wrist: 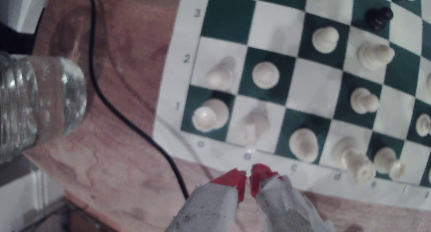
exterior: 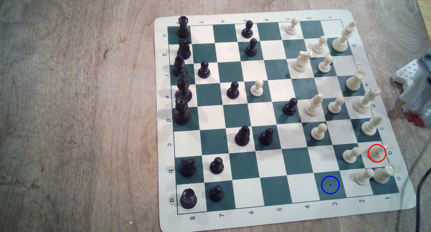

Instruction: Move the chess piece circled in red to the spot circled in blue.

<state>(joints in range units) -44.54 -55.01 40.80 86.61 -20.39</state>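
Surveyed in the exterior view, left to right. Found black pieces (exterior: 183,87) ranked along the 9 o'clock edge of the board (exterior: 163,134), well apart from the working corner and so judged no obstacle.

Located the spot circled in blue (exterior: 330,185) near the board's 5 o'clock corner: a bare dark green square, free to receive a piece.

Located the chess piece circled in red (exterior: 377,153) at roughly 2 o'clock from that spot, upright on a white edge square, head jutting toward the margin. Noted close neighbours: a cream pawn (exterior: 349,154) just beside at 9 o'clock and a cream rook (exterior: 382,175) just beside at 6 o'clock. Judged a descent from above advisable for that reason.

Found the hand (exterior: 416,117) off the board over the counter (exterior: 70,106), at 2 o'clock from the piece and apart from it. In the wrist view, saw its red fingertips (wrist: 240,183) set nearly together, gripping nothing, pointed toward the piece (wrist: 255,122). Judged the grasp not yet begun, with opening required first.
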